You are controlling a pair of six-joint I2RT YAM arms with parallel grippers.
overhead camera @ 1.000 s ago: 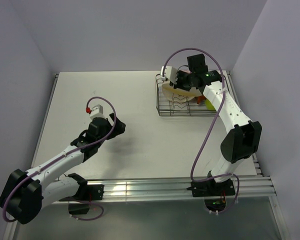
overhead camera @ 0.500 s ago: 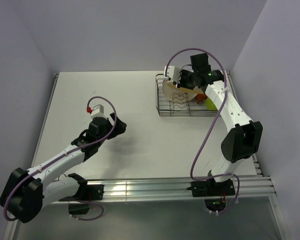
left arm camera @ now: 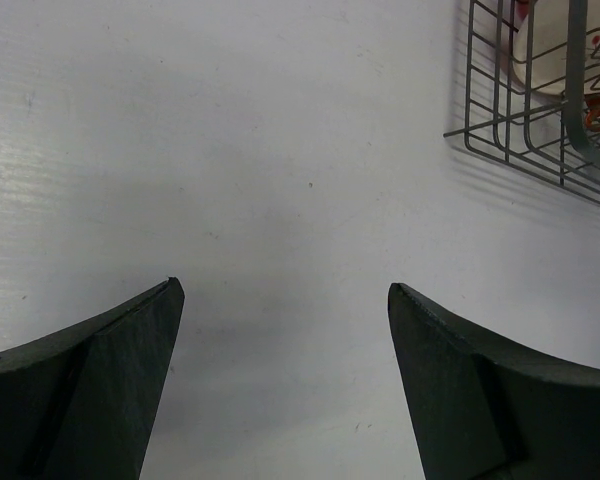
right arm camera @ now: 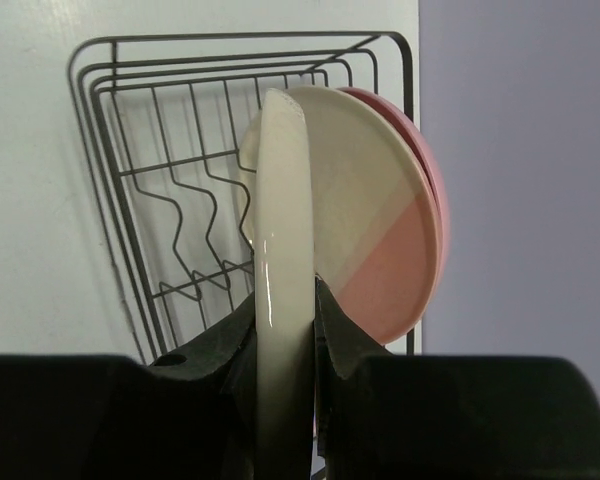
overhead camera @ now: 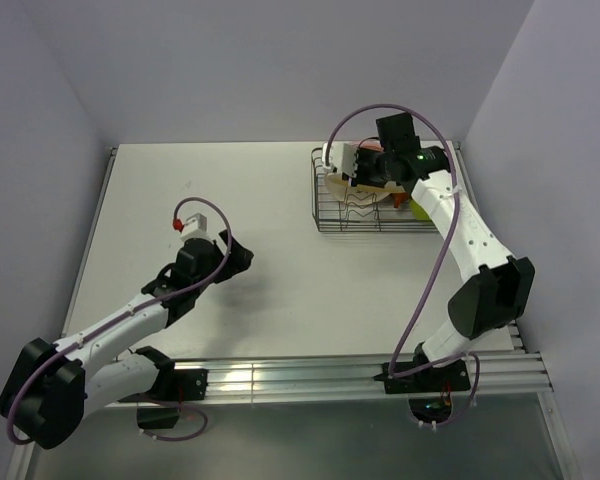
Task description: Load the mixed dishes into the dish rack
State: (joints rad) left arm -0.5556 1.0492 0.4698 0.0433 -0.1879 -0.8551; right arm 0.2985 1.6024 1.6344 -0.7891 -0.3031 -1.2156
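- The white table [overhead camera: 280,200] carries everything, with the dish rack [overhead camera: 350,222] near its far right corner.
- The right arm reaches over the rack from the near right side. The left arm lies well apart from the rack, out to its left.
- The dish rack [right arm camera: 180,200] is a dark wire basket with wavy upright dividers along its floor. The dividers towards its left end are bare.
- We see the right gripper [right arm camera: 283,320] above the rack, its two fingers pinched narrowly on the rim of a cream plate [right arm camera: 285,200].
- That cream plate is upright, edge-on to the wrist camera, over the far part of the rack. Whether its lower rim rests on the wires we cannot tell, as the fingers hide it.
- Just behind it, a pink-and-cream plate [right arm camera: 370,230] stands upright in the rack.
- Close behind that one shows the rim of a plain pink plate [right arm camera: 435,200].
- The left gripper [left arm camera: 285,288] hangs over bare table well to the left of the rack, jaws spread wide with nothing between them.
- A lime-green bowl [overhead camera: 418,209] sits at the rack's right end.
- An orange-red cup [overhead camera: 399,200] shows just beside that bowl, inside the rack.
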